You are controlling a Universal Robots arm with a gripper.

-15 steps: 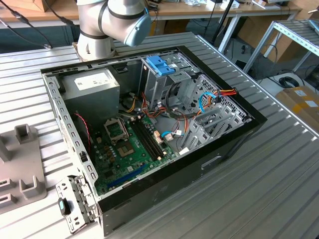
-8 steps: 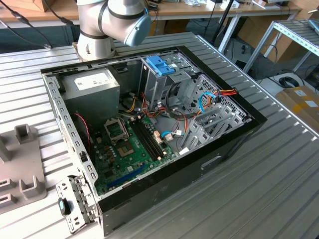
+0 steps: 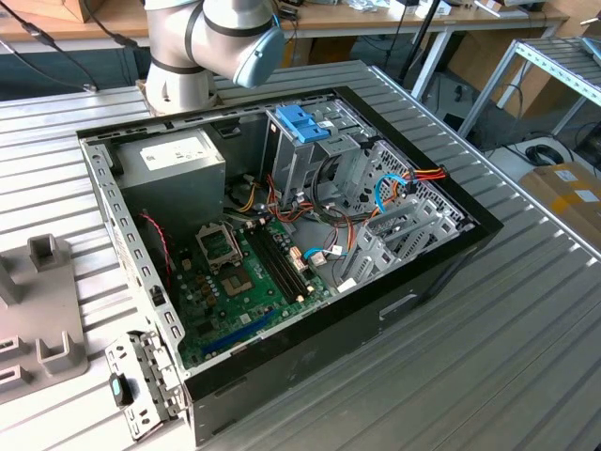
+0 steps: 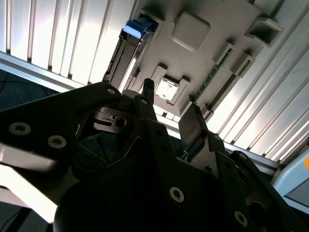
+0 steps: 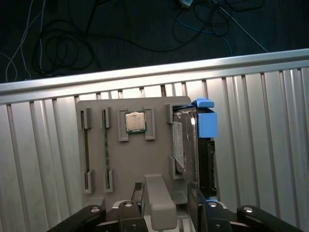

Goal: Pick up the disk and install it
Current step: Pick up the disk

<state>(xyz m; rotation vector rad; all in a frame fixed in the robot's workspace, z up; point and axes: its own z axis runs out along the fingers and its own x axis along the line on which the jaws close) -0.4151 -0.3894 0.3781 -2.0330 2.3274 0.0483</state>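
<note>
While the gripper (image 5: 165, 189) hangs over the grey tray (image 5: 145, 162), its two dark fingers (image 5: 195, 205) stand apart and hold nothing. One of the tray's raised blocks (image 5: 159, 208) lies in line with the gap between them.

In the exterior view, the tray (image 3: 42, 319) sits on the ribbed metal table (image 3: 526, 357) at the exterior view's left. Just beside the tray, toward the exterior view's right, stands the open computer case (image 3: 394, 310). Inside it, going away from the tray, are the grey power supply (image 3: 174, 160), the green motherboard (image 3: 244, 282), then the blue latch (image 3: 300, 122) on its metal cage. The arm (image 3: 207, 38) rises behind the case.

In the first wrist view, two narrow slots along one side of the tray hold what look like memory sticks (image 5: 106, 154), though they are thin and hard to make out. A square processor chip (image 5: 135, 121) lies flat in the tray's middle pocket. The disk (image 5: 186, 145) stands on edge in the slot at the tray's opposite side, its labelled face turned toward the chip and its blue frame (image 5: 206, 123) on the side away from it. One finger is near the disk's end but apart from it.

In the second wrist view, the gripper (image 4: 171, 96) shows the same spread fingers (image 4: 193, 118) above the tray (image 4: 212, 53), with the disk (image 4: 123, 55) upright at the tray's edge.
</note>
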